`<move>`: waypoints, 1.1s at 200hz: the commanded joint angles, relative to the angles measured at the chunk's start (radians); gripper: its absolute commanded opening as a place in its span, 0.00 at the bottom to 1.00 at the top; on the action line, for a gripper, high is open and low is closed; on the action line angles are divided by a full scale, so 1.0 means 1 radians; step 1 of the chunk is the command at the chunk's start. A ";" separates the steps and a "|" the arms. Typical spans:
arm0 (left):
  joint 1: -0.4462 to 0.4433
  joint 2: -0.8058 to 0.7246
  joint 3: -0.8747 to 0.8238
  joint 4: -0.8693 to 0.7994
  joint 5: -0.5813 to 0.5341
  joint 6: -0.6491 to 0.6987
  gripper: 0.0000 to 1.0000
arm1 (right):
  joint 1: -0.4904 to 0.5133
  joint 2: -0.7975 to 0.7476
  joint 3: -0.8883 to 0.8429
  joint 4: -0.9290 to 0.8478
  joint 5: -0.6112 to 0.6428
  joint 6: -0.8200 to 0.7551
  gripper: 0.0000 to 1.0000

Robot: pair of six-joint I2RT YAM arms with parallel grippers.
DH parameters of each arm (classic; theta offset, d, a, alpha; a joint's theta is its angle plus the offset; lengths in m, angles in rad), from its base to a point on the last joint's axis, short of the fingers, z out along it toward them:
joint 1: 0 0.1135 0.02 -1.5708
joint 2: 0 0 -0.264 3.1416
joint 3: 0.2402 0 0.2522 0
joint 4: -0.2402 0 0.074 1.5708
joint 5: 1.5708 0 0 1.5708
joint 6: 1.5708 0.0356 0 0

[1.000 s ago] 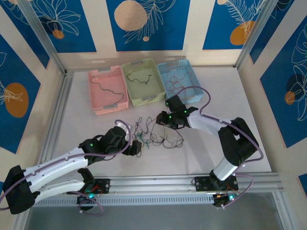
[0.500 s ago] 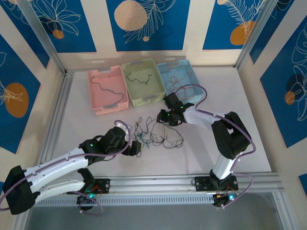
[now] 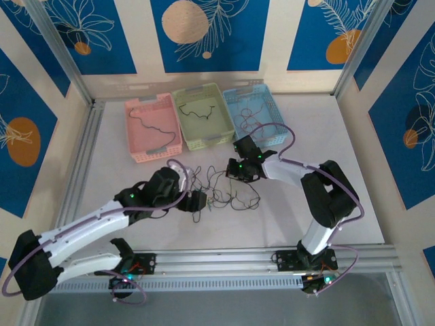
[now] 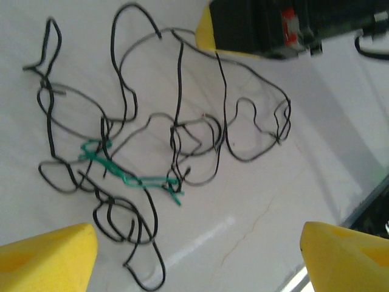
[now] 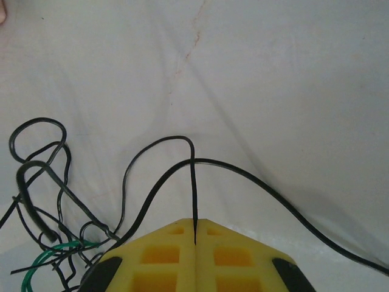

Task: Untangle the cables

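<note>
A tangle of thin black cables (image 3: 221,193) with one green cable lies mid-table. From the left wrist, the black loops (image 4: 176,134) and the green strand (image 4: 127,176) spread just ahead of my left gripper (image 4: 197,255). It stands open at the tangle's near left edge (image 3: 197,202), nothing between its yellow fingers (image 4: 48,255). My right gripper (image 3: 234,173) sits at the tangle's far side. It is shut (image 5: 195,222) on one black cable (image 5: 193,182), which rises from the seam between its fingers. Green cable (image 5: 42,258) lies lower left.
Three baskets stand in a row at the back: pink (image 3: 129,119) and green (image 3: 204,140) each hold a black cable, blue (image 3: 275,112) holds reddish ones. The right arm's purple hose arcs beside the blue basket. Aluminium rail runs along the near edge.
The right gripper's fingers have closed onto a black cable. The left arm has moved right and forward, bringing its open gripper up to the tangle.
</note>
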 commanded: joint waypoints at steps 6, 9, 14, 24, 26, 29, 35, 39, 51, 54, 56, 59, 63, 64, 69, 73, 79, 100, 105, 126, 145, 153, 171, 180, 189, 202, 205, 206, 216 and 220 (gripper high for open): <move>0.076 0.152 0.120 0.058 0.054 0.071 0.83 | -0.025 -0.040 -0.030 0.055 -0.043 0.020 0.00; 0.078 0.180 0.139 0.052 0.051 0.082 0.82 | -0.027 -0.040 -0.032 0.057 -0.046 0.023 0.00; 0.081 0.220 0.178 0.036 0.038 0.104 0.81 | -0.030 -0.040 -0.035 0.061 -0.052 0.025 0.00; 0.082 0.303 0.249 0.002 0.015 0.155 0.79 | -0.036 -0.041 -0.040 0.066 -0.060 0.028 0.00; 0.082 0.316 0.262 -0.002 0.012 0.162 0.79 | -0.036 -0.041 -0.040 0.067 -0.062 0.028 0.00; 0.082 0.338 0.281 -0.007 0.006 0.176 0.78 | -0.038 -0.042 -0.041 0.068 -0.063 0.030 0.00; 0.082 0.375 0.314 -0.017 -0.006 0.200 0.78 | -0.039 -0.045 -0.046 0.071 -0.065 0.031 0.00; 0.082 0.399 0.334 -0.026 -0.018 0.215 0.77 | -0.040 -0.049 -0.048 0.072 -0.065 0.031 0.00; 0.085 0.461 0.390 -0.044 -0.049 0.246 0.75 | -0.040 -0.053 -0.056 0.079 -0.066 0.034 0.00; 0.086 0.475 0.402 -0.047 -0.052 0.251 0.74 | -0.040 -0.055 -0.058 0.081 -0.066 0.034 0.00; 0.086 0.484 0.408 -0.050 -0.053 0.254 0.74 | -0.041 -0.055 -0.059 0.081 -0.066 0.034 0.00; 0.088 0.499 0.420 -0.052 -0.052 0.258 0.74 | -0.041 -0.056 -0.060 0.083 -0.067 0.035 0.00; 0.088 0.517 0.435 -0.054 -0.049 0.260 0.74 | -0.041 -0.056 -0.061 0.084 -0.067 0.035 0.00; 0.089 0.521 0.437 -0.054 -0.047 0.261 0.74 | -0.041 -0.056 -0.062 0.084 -0.066 0.036 0.00; 0.091 0.544 0.452 -0.051 -0.038 0.263 0.74 | -0.041 -0.056 -0.061 0.085 -0.068 0.036 0.00; 0.090 0.562 0.464 -0.051 -0.031 0.265 0.74 | -0.041 -0.055 -0.060 0.085 -0.069 0.034 0.00; 0.090 0.589 0.482 -0.056 -0.022 0.264 0.74 | -0.041 -0.055 -0.060 0.084 -0.071 0.035 0.00; 0.088 0.659 0.531 -0.090 -0.059 0.246 0.76 | -0.041 -0.054 -0.060 0.083 -0.073 0.035 0.00; 0.089 0.669 0.534 -0.092 -0.081 0.240 0.76 | -0.041 -0.053 -0.060 0.084 -0.072 0.037 0.00; 0.088 0.705 0.551 -0.091 -0.135 0.219 0.77 | -0.043 -0.057 -0.065 0.087 -0.073 0.037 0.00; 0.087 0.750 0.579 -0.103 -0.160 0.209 0.77 | -0.042 -0.057 -0.065 0.085 -0.073 0.037 0.00; 0.088 0.768 0.592 -0.108 -0.174 0.207 0.77 | -0.043 -0.056 -0.064 0.085 -0.073 0.038 0.00; 0.087 0.804 0.616 -0.114 -0.188 0.204 0.73 | -0.044 -0.058 -0.066 0.087 -0.074 0.038 0.00; 0.088 0.821 0.631 -0.119 -0.190 0.204 0.70 | -0.045 -0.058 -0.066 0.088 -0.074 0.039 0.00; 0.088 0.836 0.647 -0.125 -0.192 0.204 0.67 | -0.044 -0.057 -0.066 0.087 -0.074 0.038 0.00; 0.087 0.853 0.660 -0.131 -0.200 0.204 0.63 | -0.044 -0.057 -0.066 0.087 -0.074 0.039 0.00; 0.087 0.856 0.662 -0.134 -0.204 0.204 0.61 | -0.044 -0.057 -0.066 0.088 -0.074 0.039 0.00; 0.088 0.856 0.663 -0.134 -0.206 0.204 0.61 | -0.044 -0.057 -0.066 0.088 -0.074 0.039 0.00; 0.088 0.857 0.661 -0.136 -0.221 0.202 0.56 | -0.046 -0.058 -0.067 0.088 -0.075 0.041 0.00; 0.087 0.856 0.658 -0.134 -0.224 0.202 0.52 | -0.046 -0.059 -0.068 0.089 -0.076 0.041 0.00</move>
